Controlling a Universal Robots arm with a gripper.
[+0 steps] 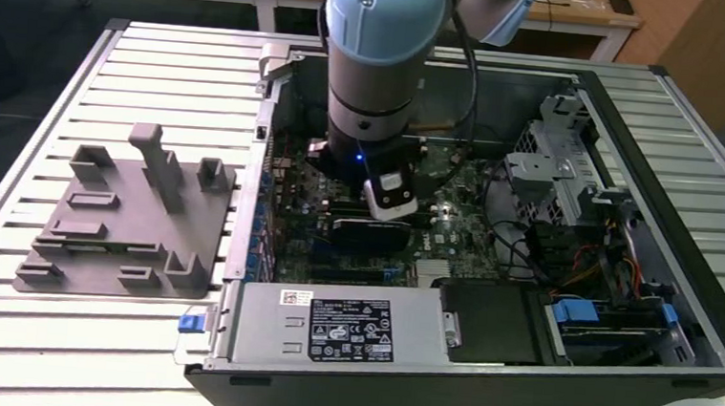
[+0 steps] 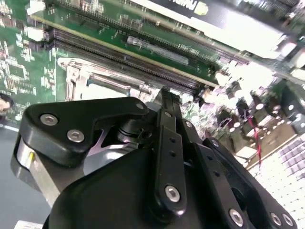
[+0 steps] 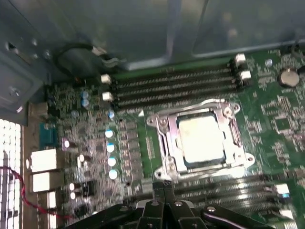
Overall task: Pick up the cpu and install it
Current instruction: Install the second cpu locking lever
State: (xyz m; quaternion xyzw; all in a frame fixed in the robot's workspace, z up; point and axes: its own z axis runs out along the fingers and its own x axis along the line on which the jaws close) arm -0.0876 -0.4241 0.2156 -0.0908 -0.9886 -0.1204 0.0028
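Note:
The cpu, a silvery-white square chip, lies flat inside the metal socket frame on the green motherboard. In the first wrist view my gripper hangs above the board just beside the socket's edge. Its black fingers are pressed together with nothing between them. The second wrist view shows the same shut fingertips over a corner of the socket frame. In the exterior view the arm reaches down into the open computer case.
A grey plastic tray with upright posts lies on the slatted table at the exterior view's left. Inside the case are a black card, a power supply, a drive cage and cables. Memory slots flank the socket.

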